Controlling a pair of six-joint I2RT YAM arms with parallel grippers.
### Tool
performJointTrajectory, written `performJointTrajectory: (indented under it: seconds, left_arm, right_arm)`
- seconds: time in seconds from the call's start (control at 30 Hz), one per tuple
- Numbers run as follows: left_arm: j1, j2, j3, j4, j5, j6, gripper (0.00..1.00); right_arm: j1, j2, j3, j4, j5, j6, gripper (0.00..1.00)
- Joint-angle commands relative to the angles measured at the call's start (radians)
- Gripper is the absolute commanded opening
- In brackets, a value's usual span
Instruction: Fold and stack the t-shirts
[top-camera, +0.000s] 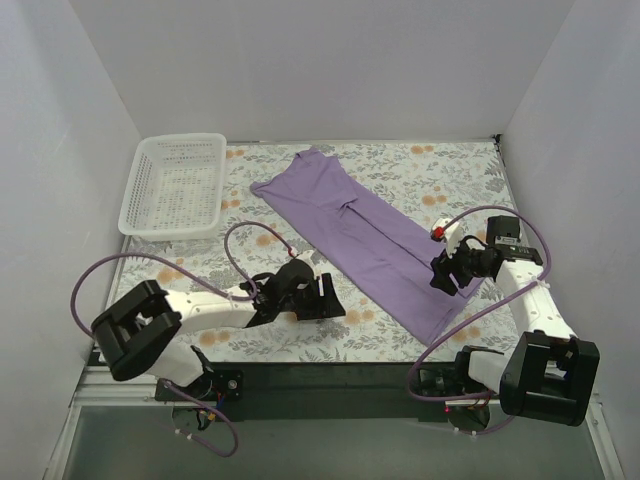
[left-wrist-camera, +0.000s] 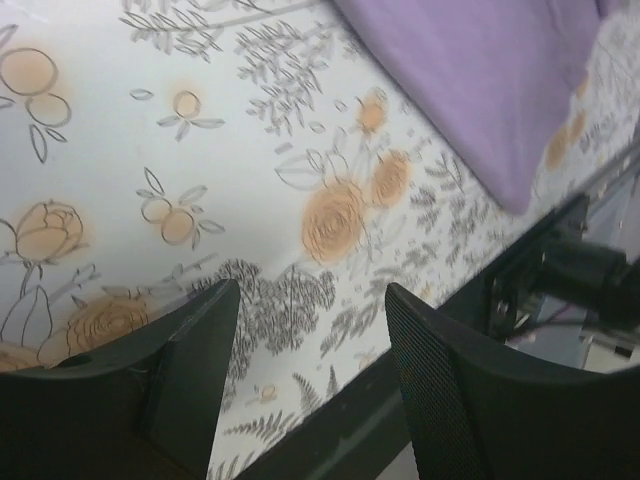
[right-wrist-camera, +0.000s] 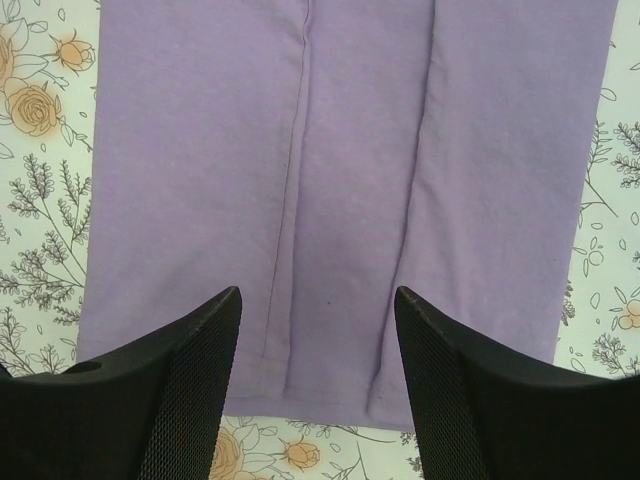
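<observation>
A lavender-purple t-shirt (top-camera: 355, 228) lies folded into a long strip, running diagonally from the back centre to the front right of the floral table. In the right wrist view its hem end (right-wrist-camera: 330, 380) shows two lengthwise fold lines. My right gripper (top-camera: 452, 272) hovers open over that hem end (right-wrist-camera: 316, 300), nothing between its fingers. My left gripper (top-camera: 325, 298) stands open near the front edge, left of the shirt, with only floral cloth (left-wrist-camera: 310, 300) between its jaws. A corner of the shirt (left-wrist-camera: 480, 90) shows at the top right of the left wrist view.
A white mesh basket (top-camera: 175, 185) sits at the back left of the table. The black front edge of the table (top-camera: 330, 372) runs just below both grippers. White walls close in the left, back and right sides.
</observation>
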Motion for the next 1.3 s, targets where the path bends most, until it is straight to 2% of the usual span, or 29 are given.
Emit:
performJointTrajectory:
  seconds: [0.0, 0.23, 0.33, 0.53, 0.97, 1.13, 1.27]
  left_arm:
    - [-0.009, 0.101, 0.084, 0.058, -0.169, -0.212, 0.59]
    - [-0.009, 0.298, 0.259, -0.122, -0.275, -0.407, 0.55]
    - [-0.008, 0.374, 0.338, -0.262, -0.306, -0.49, 0.49]
    - [-0.009, 0.476, 0.437, -0.346, -0.328, -0.541, 0.42]
    - [-0.008, 0.545, 0.494, -0.395, -0.361, -0.471, 0.01]
    - [-0.008, 0.54, 0.484, -0.392, -0.346, -0.425, 0.0]
    - [-0.008, 0.462, 0.417, -0.387, -0.335, -0.385, 0.0]
  right_arm:
    - [-0.011, -0.009, 0.012, 0.015, -0.044, 0.049, 0.69]
    - [-0.02, -0.012, -0.006, 0.059, -0.073, 0.085, 0.69]
    - [-0.022, -0.006, -0.008, 0.062, -0.082, 0.086, 0.69]
    - [-0.023, -0.003, -0.012, 0.061, -0.101, 0.086, 0.69]
    - [-0.031, -0.021, -0.019, 0.059, -0.13, 0.08, 0.69]
    - [-0.033, -0.028, -0.02, 0.059, -0.138, 0.075, 0.69]
    - [-0.036, -0.031, -0.022, 0.058, -0.144, 0.074, 0.69]
